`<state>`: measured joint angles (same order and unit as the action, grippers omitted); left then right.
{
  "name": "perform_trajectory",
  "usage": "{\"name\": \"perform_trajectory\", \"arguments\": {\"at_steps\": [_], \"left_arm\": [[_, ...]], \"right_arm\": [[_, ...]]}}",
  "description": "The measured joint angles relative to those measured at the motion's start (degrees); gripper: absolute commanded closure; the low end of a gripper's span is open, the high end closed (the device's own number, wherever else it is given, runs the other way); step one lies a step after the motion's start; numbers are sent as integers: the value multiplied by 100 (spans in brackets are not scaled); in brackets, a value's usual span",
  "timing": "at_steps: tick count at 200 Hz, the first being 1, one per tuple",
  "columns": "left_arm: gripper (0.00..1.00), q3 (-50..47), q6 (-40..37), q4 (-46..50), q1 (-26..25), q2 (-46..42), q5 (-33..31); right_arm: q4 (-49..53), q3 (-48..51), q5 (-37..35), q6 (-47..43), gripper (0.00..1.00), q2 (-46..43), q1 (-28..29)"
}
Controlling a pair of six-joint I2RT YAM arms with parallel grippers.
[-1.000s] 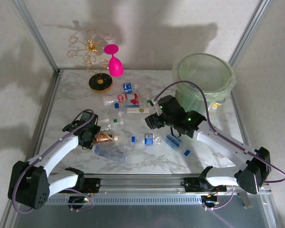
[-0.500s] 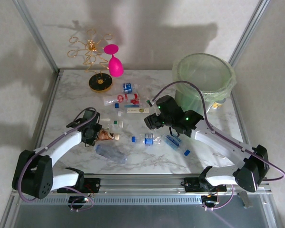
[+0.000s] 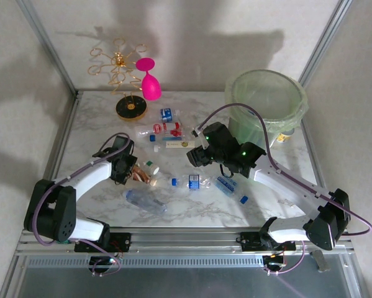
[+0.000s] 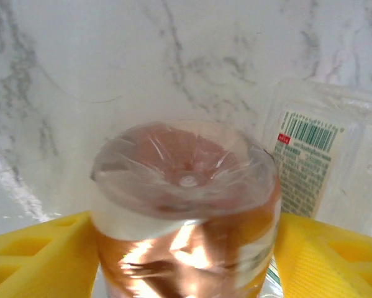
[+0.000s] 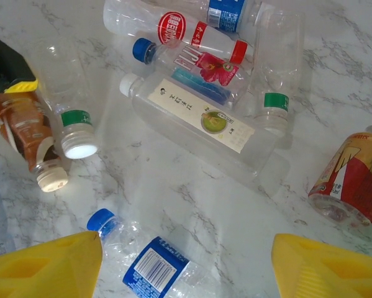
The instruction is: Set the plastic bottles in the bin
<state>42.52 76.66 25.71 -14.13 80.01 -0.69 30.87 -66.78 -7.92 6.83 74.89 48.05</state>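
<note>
Your left gripper (image 4: 186, 251) was open around the copper-labelled bottle (image 4: 186, 198) and had shifted it slightly nearer the bin (image 3: 248, 127), though it remained well left of it. Your right gripper (image 5: 186, 267), closer to the bin, hung with jaws apart over the loose bottles (image 5: 192, 118), holding nothing.
</note>
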Motion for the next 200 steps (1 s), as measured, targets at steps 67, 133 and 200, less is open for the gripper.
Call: {"name": "perform_trajectory", "arguments": {"at_steps": [67,133,200], "left_arm": [[35,103,-170,-74,0,17,-11],[29,57,-501,-422,0,273,122],[42,17,-647,-483,0,275,153]], "right_arm": [[2,-9,-2,0,28,0,7],[0,-9,0,26,28,0,50],[0,-9,-2,44,28,0,63]]}}
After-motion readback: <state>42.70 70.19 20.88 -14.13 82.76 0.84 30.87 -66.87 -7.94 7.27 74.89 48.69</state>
